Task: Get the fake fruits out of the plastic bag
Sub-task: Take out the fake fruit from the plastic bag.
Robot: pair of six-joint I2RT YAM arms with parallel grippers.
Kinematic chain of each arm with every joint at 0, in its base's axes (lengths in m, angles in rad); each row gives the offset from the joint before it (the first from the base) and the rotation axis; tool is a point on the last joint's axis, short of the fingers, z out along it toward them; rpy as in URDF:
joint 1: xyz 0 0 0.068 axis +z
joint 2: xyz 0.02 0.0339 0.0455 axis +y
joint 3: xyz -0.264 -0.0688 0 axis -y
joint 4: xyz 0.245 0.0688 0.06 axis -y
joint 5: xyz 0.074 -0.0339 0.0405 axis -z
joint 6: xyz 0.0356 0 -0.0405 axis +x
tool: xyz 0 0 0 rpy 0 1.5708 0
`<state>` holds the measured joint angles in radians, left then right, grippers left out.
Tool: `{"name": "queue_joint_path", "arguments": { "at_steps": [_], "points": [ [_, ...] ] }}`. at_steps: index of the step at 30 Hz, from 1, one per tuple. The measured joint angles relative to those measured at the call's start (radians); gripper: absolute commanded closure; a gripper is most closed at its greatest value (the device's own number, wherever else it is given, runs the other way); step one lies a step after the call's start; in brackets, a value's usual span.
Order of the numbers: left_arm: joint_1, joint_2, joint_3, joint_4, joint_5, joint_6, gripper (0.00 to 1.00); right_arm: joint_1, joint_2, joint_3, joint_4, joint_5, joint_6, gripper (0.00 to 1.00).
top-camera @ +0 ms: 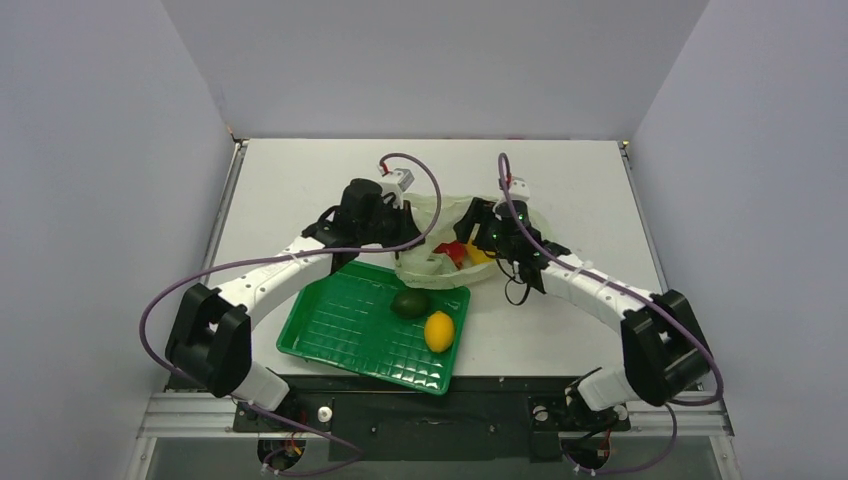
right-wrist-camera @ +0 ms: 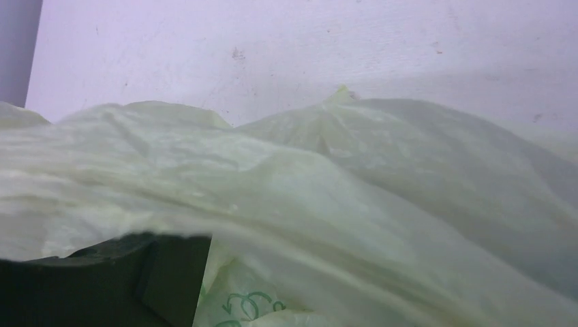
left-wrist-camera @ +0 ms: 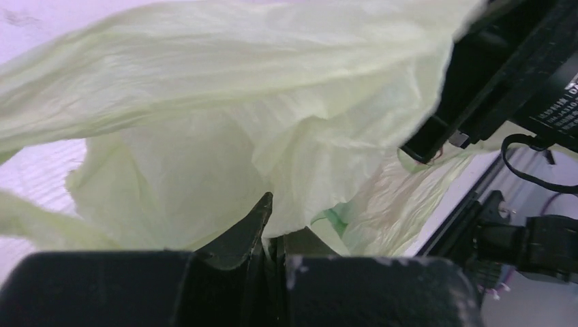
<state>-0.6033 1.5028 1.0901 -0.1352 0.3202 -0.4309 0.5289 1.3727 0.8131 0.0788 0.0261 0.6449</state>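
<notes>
Plastic bag (top-camera: 424, 268) on table behind green tray (top-camera: 330, 340), stretched left-right between grippers. Top view alone shows fruits:
- red fruit (top-camera: 449, 250) and mango (top-camera: 479, 256) in bag, half hidden
- lemon (top-camera: 439, 331), long axis near-far, and dark green fruit (top-camera: 410, 303) in tray

Left gripper (left-wrist-camera: 269, 221) pinches bag film. Right gripper (top-camera: 492, 236): film drapes over one finger (right-wrist-camera: 123, 279), claw partly open.

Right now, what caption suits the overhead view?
Two arms at a crinkly pale-green plastic bag; dark green fruit and yellow lemon in a green tray.
</notes>
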Motion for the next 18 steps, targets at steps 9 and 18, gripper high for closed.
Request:
{"name": "queue_joint_path", "arguments": {
  "at_steps": [9, 18],
  "points": [
    [0.026, -0.03, -0.013, 0.042, -0.071, 0.093, 1.0, 0.001, 0.31, 0.216, -0.014, -0.077, -0.076, 0.32],
    [0.06, 0.016, -0.012, 0.045, -0.114, 0.121, 1.0, 0.005, 0.404, 0.379, -0.16, -0.091, -0.165, 0.25]
  ]
}}
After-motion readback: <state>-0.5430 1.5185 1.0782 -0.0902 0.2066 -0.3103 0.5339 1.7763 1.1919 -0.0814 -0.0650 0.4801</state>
